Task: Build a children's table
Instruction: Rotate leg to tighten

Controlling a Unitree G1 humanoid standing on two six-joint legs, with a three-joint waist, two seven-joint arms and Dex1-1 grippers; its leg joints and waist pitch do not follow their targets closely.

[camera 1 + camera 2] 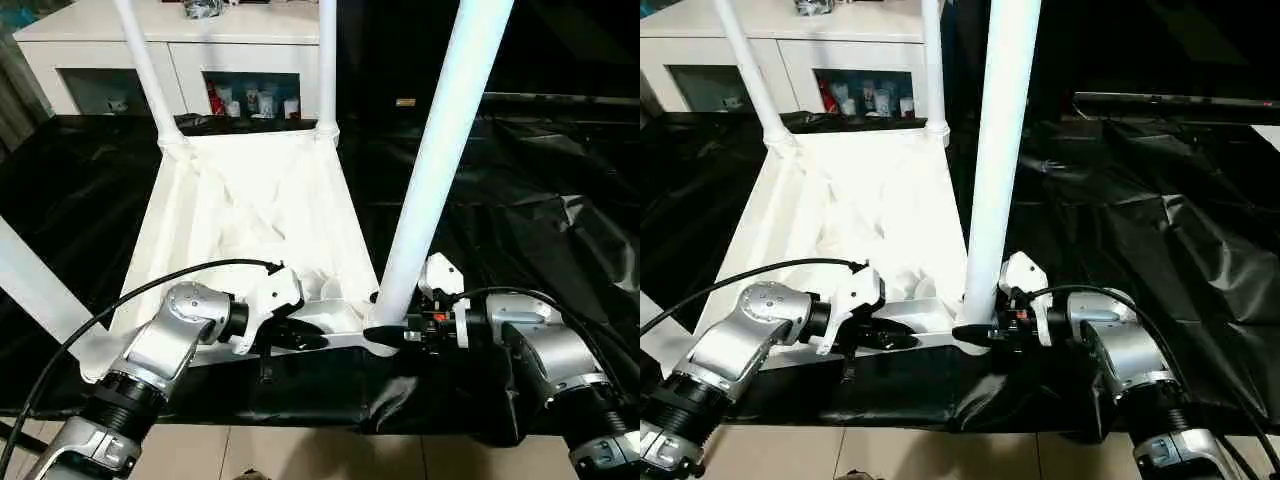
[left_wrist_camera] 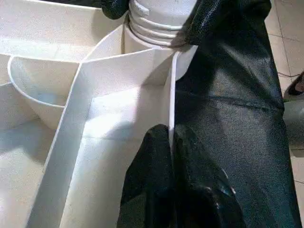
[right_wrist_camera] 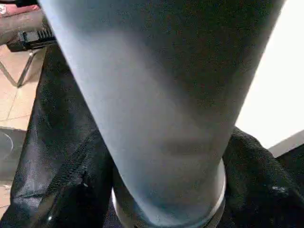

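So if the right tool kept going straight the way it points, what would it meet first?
The base of the near white leg, which its fingers already flank. The right tool points toward the left tool beyond, though depth there is unclear.

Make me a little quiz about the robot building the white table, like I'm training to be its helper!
1. True or false: the tabletop lies with its ribbed underside up on the black-draped work table.
2. What does the left end effector pinch? A) a leg B) the tabletop's rim C) the black cover
3. Fill in: the right end effector is at the ___ of the nearest leg.
Key: 1 true; 2 B; 3 base.
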